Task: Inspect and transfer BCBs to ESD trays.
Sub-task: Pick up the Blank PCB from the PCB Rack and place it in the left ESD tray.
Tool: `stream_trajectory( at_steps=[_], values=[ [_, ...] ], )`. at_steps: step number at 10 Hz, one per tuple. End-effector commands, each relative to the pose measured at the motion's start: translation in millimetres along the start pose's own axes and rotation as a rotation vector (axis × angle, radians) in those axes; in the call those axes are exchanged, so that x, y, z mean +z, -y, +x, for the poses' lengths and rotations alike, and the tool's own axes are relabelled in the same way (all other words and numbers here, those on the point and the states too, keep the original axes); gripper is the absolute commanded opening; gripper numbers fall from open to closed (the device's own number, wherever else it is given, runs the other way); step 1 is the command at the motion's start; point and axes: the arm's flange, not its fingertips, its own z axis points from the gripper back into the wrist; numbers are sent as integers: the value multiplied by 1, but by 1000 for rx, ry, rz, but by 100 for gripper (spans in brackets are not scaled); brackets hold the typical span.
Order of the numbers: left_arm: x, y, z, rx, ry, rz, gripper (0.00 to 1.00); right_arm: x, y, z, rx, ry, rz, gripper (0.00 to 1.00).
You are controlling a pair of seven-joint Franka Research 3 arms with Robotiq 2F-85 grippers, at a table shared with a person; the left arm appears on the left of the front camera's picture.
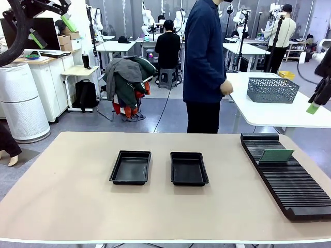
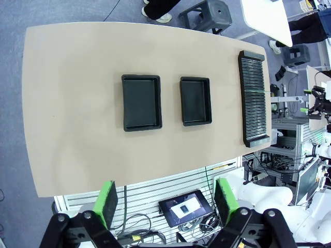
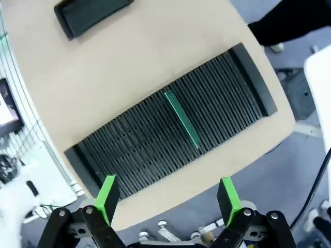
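Green-padded left gripper (image 2: 166, 201): jaws spread wide with nothing between them. It is raised high off the table's 9 o'clock side. Its wrist view looks down on the whole top.
Table (image 1: 67, 196): beige, with rounded corners. It carries two trays and a rack.
Left ESD tray (image 1: 130, 168): shallow and black, lying flat just to the 9 o'clock side of the table's middle, with its black floor fully in view.
Right ESD tray (image 1: 189, 168): a match for the first, lying at its 3 o'clock. The two are near each other but apart, with long sides parallel.
Person (image 1: 204, 57): in dark clothing, standing past the table's 12 o'clock edge, with one hand (image 1: 226, 88) at waist height.
BCB (image 1: 276, 155): a thin green board standing on edge in a slot of the rack, toward the rack's 12 o'clock end and well apart from both trays.
Rack (image 1: 289, 181): long, black and ribbed. It lies along the table's 3 o'clock side, at 3 o'clock from the right ESD tray.
Basket (image 1: 272, 89): grey mesh, on a white table behind, at 12 o'clock from the rack.
Right gripper (image 3: 168, 196): fingers parted wide and holding nothing, well above the rack. In its wrist view the BCB lies at 12 o'clock from the gap between the pads.
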Motion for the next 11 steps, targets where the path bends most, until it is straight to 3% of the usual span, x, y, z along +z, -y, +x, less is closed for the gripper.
stream_trajectory(
  at_steps=[1,3,11],
  values=[
    [0,-1,0,-8,-1,-1,100,-31,-2,-4,119,-22,-49,100],
    [0,-1,0,-8,-1,-1,100,-58,-3,-8,259,-38,-51,100],
    [0,-1,0,-8,-1,-1,100,-138,-3,5,509,-135,-122,100]
  ],
)
